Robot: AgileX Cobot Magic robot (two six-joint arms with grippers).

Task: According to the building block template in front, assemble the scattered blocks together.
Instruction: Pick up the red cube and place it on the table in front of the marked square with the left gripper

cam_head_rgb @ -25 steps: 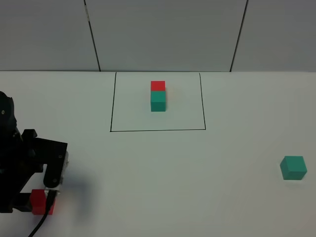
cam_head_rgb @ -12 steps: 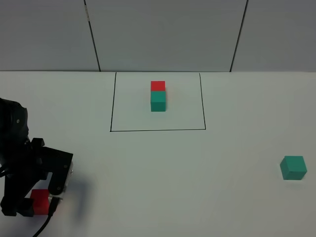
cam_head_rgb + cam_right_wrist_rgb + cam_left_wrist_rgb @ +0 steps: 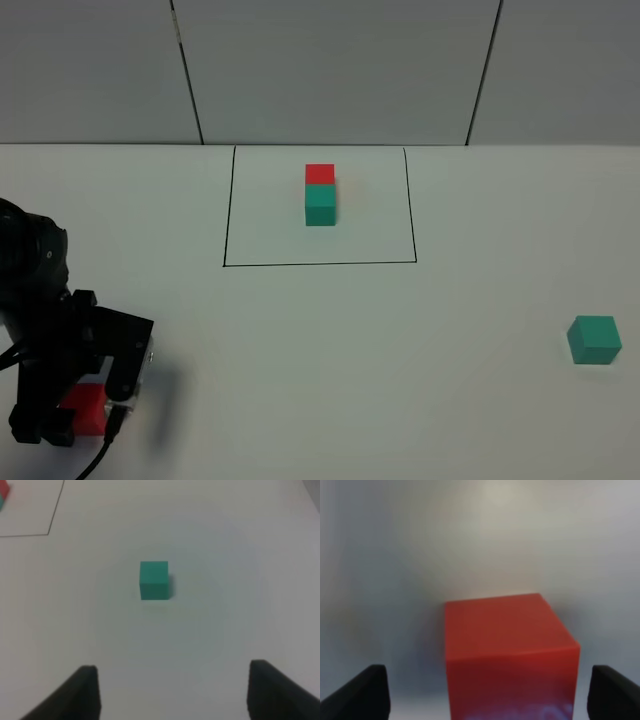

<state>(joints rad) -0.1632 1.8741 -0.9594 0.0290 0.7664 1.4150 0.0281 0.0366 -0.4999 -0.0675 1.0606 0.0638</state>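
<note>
Now the left gripper (image 3: 490, 694) stands open astride the red cube (image 3: 507, 650); the right gripper (image 3: 172, 690), open, holds nothing.

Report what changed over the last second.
The left tool dropped lower around the red cube. Its open jaws now flank the cube with gaps on both sides, and nothing is gripped yet. The red cube, the teal cube and the framed template stayed where they were.
</note>
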